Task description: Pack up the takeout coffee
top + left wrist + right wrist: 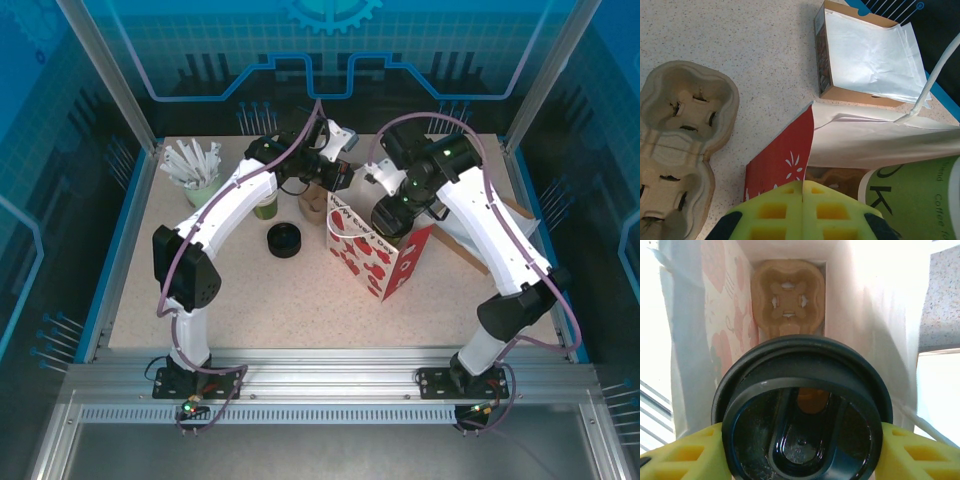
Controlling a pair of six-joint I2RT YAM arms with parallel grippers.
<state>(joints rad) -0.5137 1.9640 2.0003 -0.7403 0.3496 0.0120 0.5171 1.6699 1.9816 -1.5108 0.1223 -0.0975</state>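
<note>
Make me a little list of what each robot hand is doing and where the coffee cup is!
coffee: olive-green paper cup with round black plastic lid, over the bag's open mouth
right gripper: shut on the cup
left gripper: shut on the bag's rim
bag: white paper bag with red print, standing open
inside bag: tan pulp cup carrier at the bottom
on table: second tan pulp carrier, beside the bag
</note>
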